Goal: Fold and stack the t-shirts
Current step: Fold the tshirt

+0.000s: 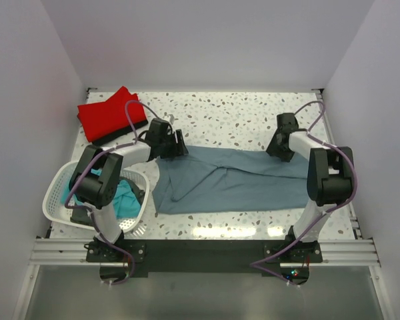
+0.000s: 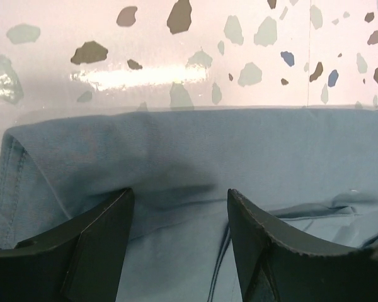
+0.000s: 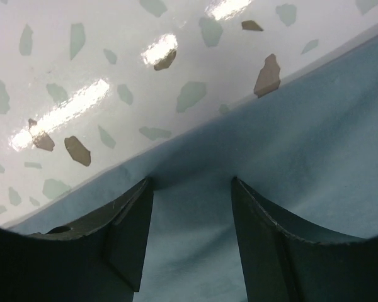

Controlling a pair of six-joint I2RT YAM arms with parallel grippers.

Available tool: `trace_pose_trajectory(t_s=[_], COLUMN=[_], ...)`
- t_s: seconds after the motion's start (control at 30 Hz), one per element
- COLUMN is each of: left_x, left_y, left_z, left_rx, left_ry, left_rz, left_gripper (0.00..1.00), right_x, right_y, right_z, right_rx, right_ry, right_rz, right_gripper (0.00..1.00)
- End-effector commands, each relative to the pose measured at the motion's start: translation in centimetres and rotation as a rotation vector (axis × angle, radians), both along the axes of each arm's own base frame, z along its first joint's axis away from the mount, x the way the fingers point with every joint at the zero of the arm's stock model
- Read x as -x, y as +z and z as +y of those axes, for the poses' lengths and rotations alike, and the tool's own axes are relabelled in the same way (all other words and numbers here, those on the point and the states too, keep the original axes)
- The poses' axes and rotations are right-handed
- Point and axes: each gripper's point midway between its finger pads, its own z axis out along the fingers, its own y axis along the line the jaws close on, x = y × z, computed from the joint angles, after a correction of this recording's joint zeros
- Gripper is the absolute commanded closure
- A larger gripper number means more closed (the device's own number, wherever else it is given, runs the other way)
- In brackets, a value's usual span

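Note:
A grey-blue t-shirt point(image 1: 227, 180) lies spread across the middle of the table. My left gripper point(image 1: 180, 148) is open, its tips pressed down on the shirt's far left corner; the left wrist view shows the cloth point(image 2: 189, 151) between and beyond the fingers point(image 2: 101, 239). My right gripper point(image 1: 278, 150) is open over the shirt's far right edge; the right wrist view shows the cloth point(image 3: 195, 239) between the fingers point(image 3: 271, 245), close to the hem. A folded red t-shirt point(image 1: 110, 115) lies at the far left corner.
A white laundry basket point(image 1: 57, 193) at the near left holds a teal garment point(image 1: 123, 197). The terrazzo table point(image 1: 220, 113) is walled on three sides. The metal rail with the arm bases runs along the near edge.

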Motion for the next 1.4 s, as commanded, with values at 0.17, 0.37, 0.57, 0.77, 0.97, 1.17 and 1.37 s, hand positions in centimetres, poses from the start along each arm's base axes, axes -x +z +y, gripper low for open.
trace_pose_trajectory(t_s=[0.17,0.37,0.57,0.77,0.97,1.17,1.37], left_x=[-3.0,-3.7,-4.9,-3.8,0.0,1.2,0.8], left_y=[-0.3,0.7,5.3,8.3,5.9,4.0,3.1], left_z=[0.2,-0.2,-1.3,-4.3,-7.0,-6.8,-6.9], left_rx=[-0.031,-0.031,-0.012,-0.036,-0.063,-0.105,-0.125], left_ry=[-0.006,-0.028,-0.075,-0.148,-0.226,-0.198,-0.184], left_rz=[-0.061,-0.105,-0.228,-0.291,-0.202,-0.153,-0.141], left_gripper=[0.34,0.33,0.3,0.3,0.33,0.39,0.45], right_x=[-0.5,-2.7,-4.6,-4.1,-1.6,0.6,2.2], right_y=[-0.4,0.9,6.1,9.8,9.3,8.0,7.1], right_z=[-4.6,-5.3,-3.6,1.5,6.5,8.4,8.8], right_rx=[0.013,0.003,0.005,-0.027,-0.103,-0.15,-0.164], right_ry=[-0.167,-0.109,0.019,0.166,0.275,0.315,0.327], right_rz=[-0.003,-0.04,-0.151,-0.228,-0.208,-0.186,-0.165], right_gripper=[0.44,0.44,0.44,0.44,0.44,0.46,0.47])
